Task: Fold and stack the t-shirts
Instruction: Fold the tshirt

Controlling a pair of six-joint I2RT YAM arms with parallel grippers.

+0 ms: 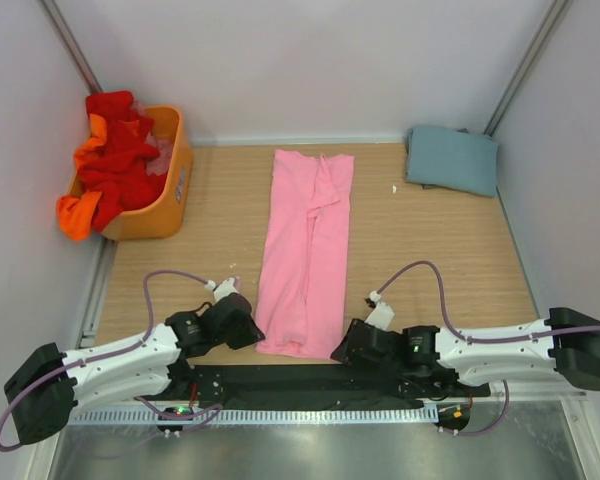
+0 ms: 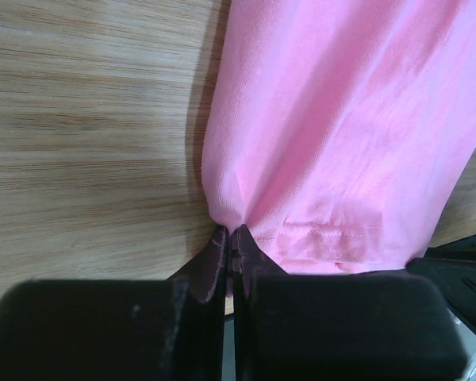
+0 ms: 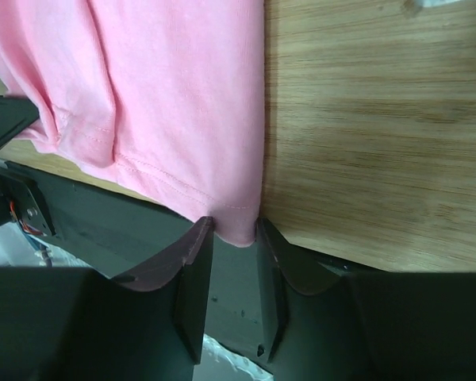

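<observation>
A light pink t-shirt [image 1: 305, 250] lies folded into a long strip down the middle of the table, its hem at the near edge. My left gripper [image 1: 252, 335] is shut on its near left corner; in the left wrist view the fingertips [image 2: 229, 232] pinch the pink cloth [image 2: 341, 143]. My right gripper [image 1: 338, 350] is at the near right corner. In the right wrist view its jaws [image 3: 236, 230] stand apart with the hem corner [image 3: 166, 95] between them. A folded grey-blue t-shirt [image 1: 452, 160] lies at the back right. Red [image 1: 115, 155] and orange [image 1: 75, 215] shirts are heaped in the basket.
The orange plastic basket [image 1: 170, 190] stands at the back left against the wall. A black strip [image 1: 300, 380] runs along the near table edge under both grippers. Light walls enclose the table on three sides.
</observation>
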